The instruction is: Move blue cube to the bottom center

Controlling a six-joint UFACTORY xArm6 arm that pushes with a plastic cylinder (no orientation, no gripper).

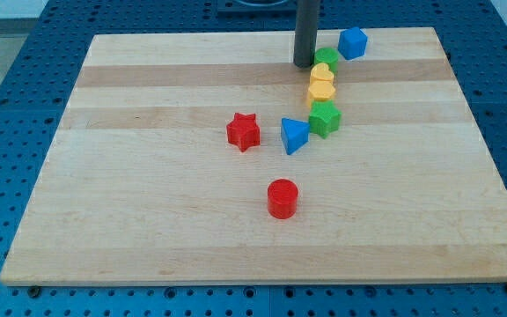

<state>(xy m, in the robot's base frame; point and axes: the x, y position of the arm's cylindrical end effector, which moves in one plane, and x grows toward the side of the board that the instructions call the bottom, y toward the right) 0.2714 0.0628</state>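
Blue pegboard surrounds a pale wooden tabletop [148, 238] that fills most of the view. No pincer is fitted: the arm ends in a dark rod, and my tip [304, 65] rests near the view's top, just left of centre-right. Blue cube [353, 42] sits at the top, up and to the right of my tip, near it but apart. A green block [326, 59], its shape unclear, lies just beside my tip on the right, between it and the cube. Below it run two yellow blocks [321, 84], seemingly touching, then a green star [325, 119] and a blue wedge [294, 136]. Red star [244, 131] and red cylinder [282, 198] stand further down, well apart. The goal, bottom centre, lies far below the cube; judged from this layout, my tip must first pass round above the cube, and the coloured column and red cylinder crowd the direct path down.
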